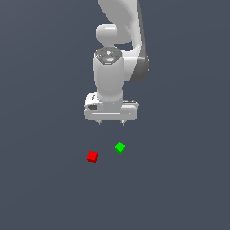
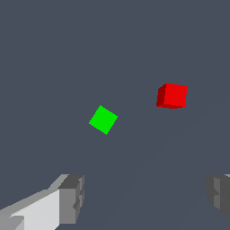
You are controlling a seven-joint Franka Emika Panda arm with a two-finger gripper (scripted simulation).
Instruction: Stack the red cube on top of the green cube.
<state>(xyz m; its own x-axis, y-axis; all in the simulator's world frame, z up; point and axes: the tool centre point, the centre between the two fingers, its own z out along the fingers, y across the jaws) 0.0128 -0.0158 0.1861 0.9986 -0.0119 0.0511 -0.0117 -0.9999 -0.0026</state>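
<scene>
The gripper [image 1: 111,122] hangs above the floor with its jaws spread wide, holding nothing. The red cube [image 1: 92,156] and green cube [image 1: 119,147] sit near each other, apart, on the floor.

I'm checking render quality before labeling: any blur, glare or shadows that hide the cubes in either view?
Exterior view: sharp, flat lighting, no glare, no clear cast shadows; red cube and green cube crisp. Wrist view: equally sharp; the red cube shows a darker side face, and the gripper fingers are cropped at the edge.

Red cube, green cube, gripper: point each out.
Red cube [image 1: 92,156]: exterior view, its top face.
Green cube [image 1: 120,147]: exterior view, its top face.
Gripper [image 1: 111,121]: exterior view, midway between its open fingers.
</scene>
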